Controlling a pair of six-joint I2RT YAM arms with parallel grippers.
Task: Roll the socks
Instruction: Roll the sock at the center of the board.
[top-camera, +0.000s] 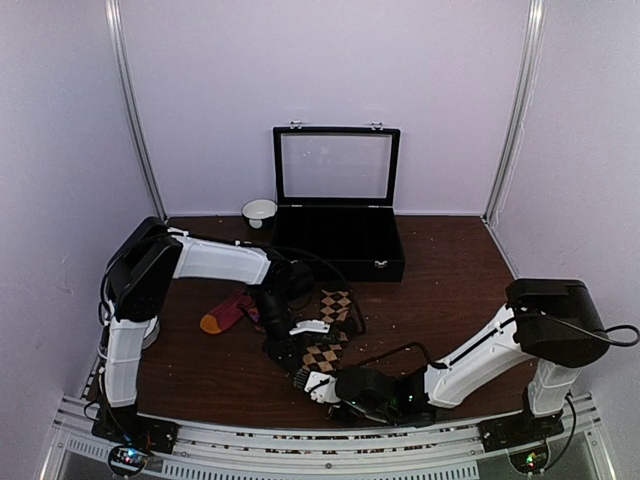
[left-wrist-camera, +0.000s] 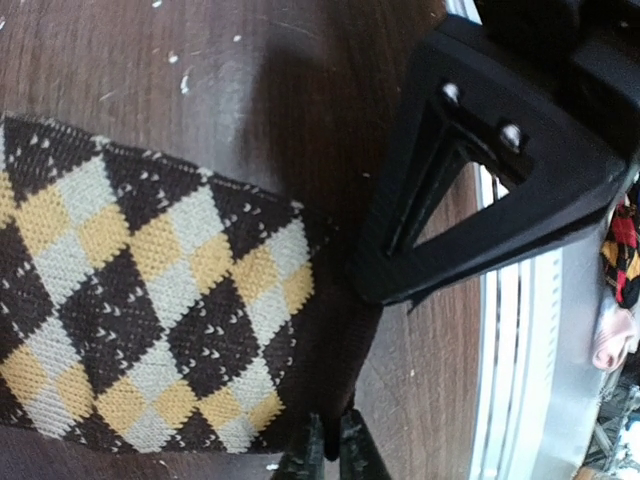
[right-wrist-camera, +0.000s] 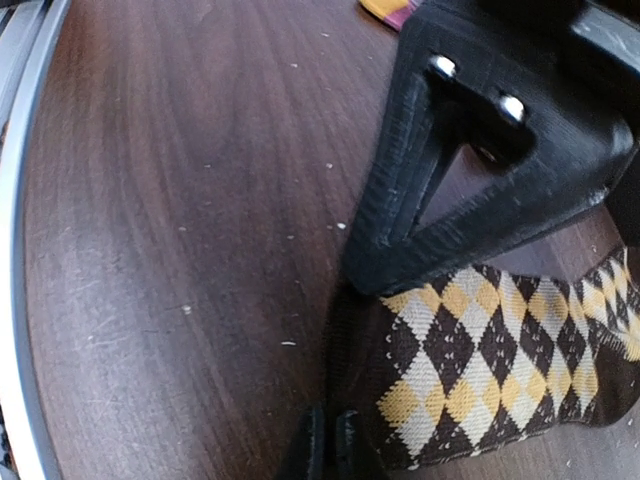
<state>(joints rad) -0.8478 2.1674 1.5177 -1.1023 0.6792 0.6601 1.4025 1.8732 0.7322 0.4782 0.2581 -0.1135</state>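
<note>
Dark wood table (top-camera: 450, 280), open black glass-lidded case (top-camera: 337, 245) at its back, white bowl (top-camera: 259, 211) just left of case, lilac walls (top-camera: 200, 100) behind case, metal uprights (top-camera: 135, 120) flanking case.

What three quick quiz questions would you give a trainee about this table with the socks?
1. True or false: the lid of the black case is shut.
2. Which sock do the left gripper and the right gripper both pinch?
A. the argyle sock
B. the magenta-red sock
C. neither
3. What small thing stands just left of the case at the back of the table?

Key
1. False: the lid stands open.
2. A. The magenta-red sock lies apart, further left.
3. A white bowl.
</note>
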